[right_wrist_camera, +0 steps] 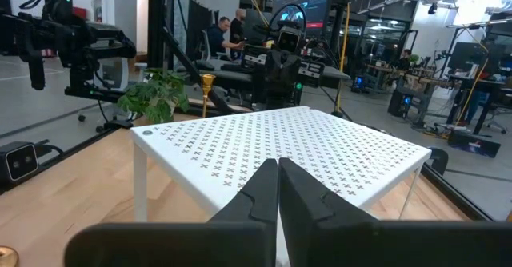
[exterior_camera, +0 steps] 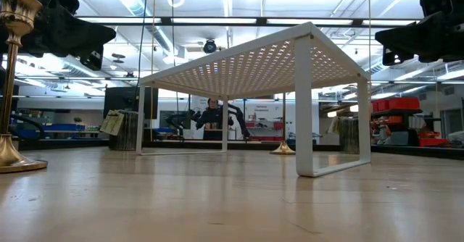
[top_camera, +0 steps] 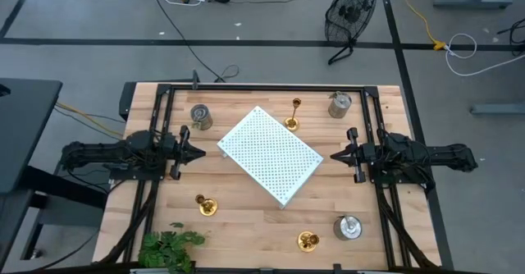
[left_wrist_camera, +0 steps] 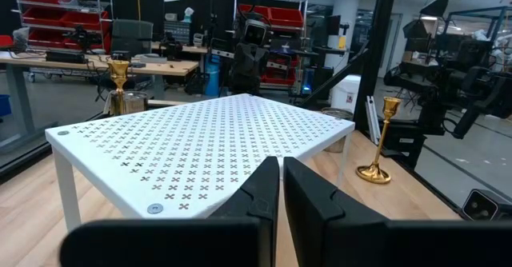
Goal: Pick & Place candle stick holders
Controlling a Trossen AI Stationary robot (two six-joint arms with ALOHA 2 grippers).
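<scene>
**Both arms idle, six holders loose on the table**

Near edge of the pale wooden table, seen from above: green leafy plant at the left corner, a shiny brass candle holder w/ round base and thin stem standing near the front centre, and a squat silver-grey cylindrical holder just right of it. A bit further in, a second brass stem holder sits left of centre; in the low view it stands upright at the frame's left edge.

Mid-table: white perforated square board on four legs, turned at an angle, nothing on top of it. Left gripper hangs off the board's left side, fingers pressed together w/ nothing between them; its wrist view shows the closed tips pointing at the board. Right gripper mirrors it on the right side, also pinched closed and empty. Neither touches the board.

Far side: second silver-grey cylinder at back left, third brass stem holder just beyond the board's far corner, third silver-grey cylinder at back right. No holder is in any container.

Beyond the table: a person at a bench, black floor fan on the grey floor.
</scene>
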